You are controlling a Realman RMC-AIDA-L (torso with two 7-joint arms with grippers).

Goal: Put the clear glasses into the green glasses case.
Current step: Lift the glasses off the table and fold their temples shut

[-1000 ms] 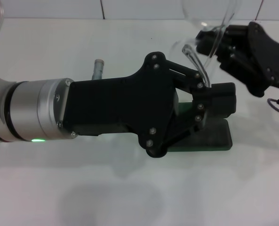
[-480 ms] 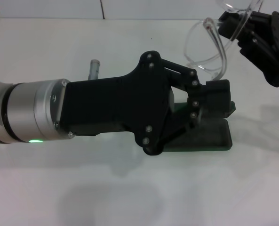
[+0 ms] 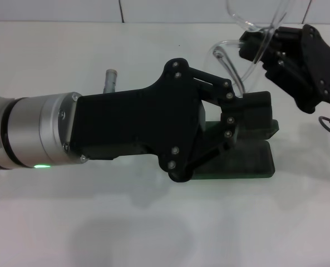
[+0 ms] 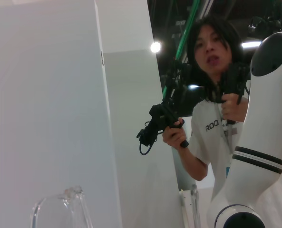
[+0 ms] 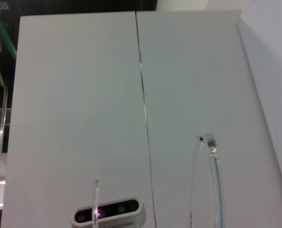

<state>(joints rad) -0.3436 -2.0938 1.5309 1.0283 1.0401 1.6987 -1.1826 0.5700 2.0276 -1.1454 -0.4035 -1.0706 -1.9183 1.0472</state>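
Note:
The green glasses case (image 3: 248, 161) lies open on the white table, its dark lining facing up. My left gripper (image 3: 265, 115) reaches in from the left and is shut in the air, high above the case, hiding most of its raised far part. Above and behind the case, my right gripper (image 3: 255, 47) comes in from the upper right, shut on the clear glasses (image 3: 235, 58). It holds them in the air, with a curved arm hanging toward the left fingers. The glasses' clear lens (image 4: 60, 209) shows in the left wrist view. Their thin arms (image 5: 212, 190) show in the right wrist view.
A small grey cylinder (image 3: 110, 78) stands on the table behind my left gripper's body. A dark cable (image 3: 329, 125) loops at the right edge. A white wall (image 3: 153, 11) closes the table's far side. A person (image 4: 212, 118) stands beyond the robot.
My right gripper, still holding the glasses, rose toward the upper right half a second ago and has now come back down and left, nearer the case. My left gripper has barely moved.

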